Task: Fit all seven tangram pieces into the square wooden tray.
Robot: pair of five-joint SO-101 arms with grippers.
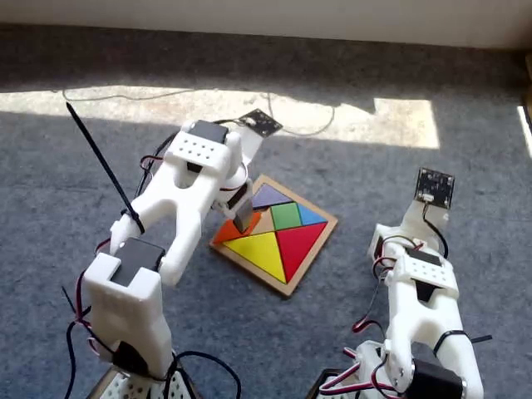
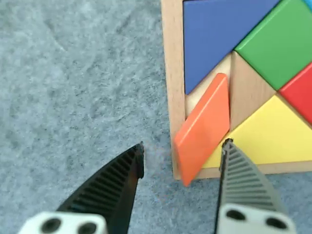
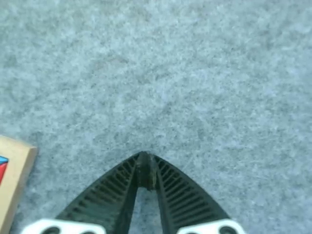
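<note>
The square wooden tray (image 1: 326,223) lies on the grey carpet between the arms. Inside it I see yellow (image 1: 259,249), red (image 1: 298,243), green (image 1: 286,215), purple (image 1: 270,197) and light blue (image 1: 311,215) pieces. In the left wrist view the orange parallelogram (image 2: 204,126) lies tilted, one end in its slot and the other riding over the tray's rim (image 2: 171,58). A wood-coloured triangle (image 2: 248,92) sits beside it. My left gripper (image 2: 183,156) is open just above the orange piece, one finger on each side, holding nothing. My right gripper (image 3: 145,170) is shut over bare carpet, beside a tray corner (image 3: 12,180).
Grey carpet surrounds the tray, with a sunlit band along the back. A thin cable (image 1: 307,130) lies behind the tray. A black strap (image 1: 100,158) sticks out from the left arm. The right arm (image 1: 424,291) sits folded to the tray's right.
</note>
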